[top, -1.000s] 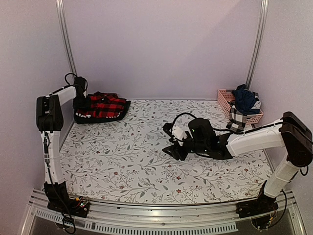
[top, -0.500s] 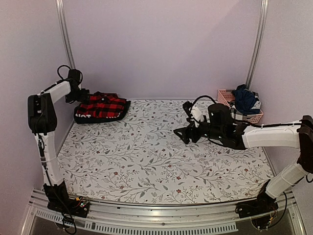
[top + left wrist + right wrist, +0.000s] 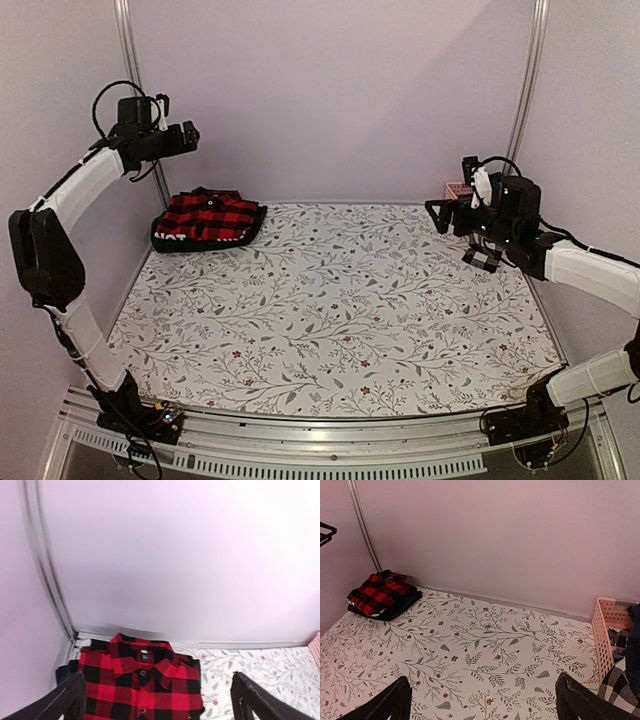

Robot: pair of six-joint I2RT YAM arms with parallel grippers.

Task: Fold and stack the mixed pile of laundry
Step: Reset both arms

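Note:
A folded red-and-black checked flannel shirt [image 3: 208, 217] lies on top of folded dark clothes at the far left corner of the table. It also shows in the left wrist view [image 3: 140, 680] and the right wrist view [image 3: 379, 592]. My left gripper [image 3: 186, 136] is open and empty, raised well above the shirt near the back wall. My right gripper [image 3: 462, 234] is open and empty, above the table's far right, just left of the pink basket [image 3: 606, 630]. In the basket lie a dark checked piece [image 3: 620, 687] and a navy garment [image 3: 635, 645].
The white leaf-patterned cloth [image 3: 330, 300] covers the table. The right arm hides most of the basket in the top view; a pink corner [image 3: 456, 190] shows. Metal posts stand at both back corners, with walls on three sides.
My left gripper has risen from beside the flannel stack to high above it. My right gripper has swung from the table's middle back and right to the basket.

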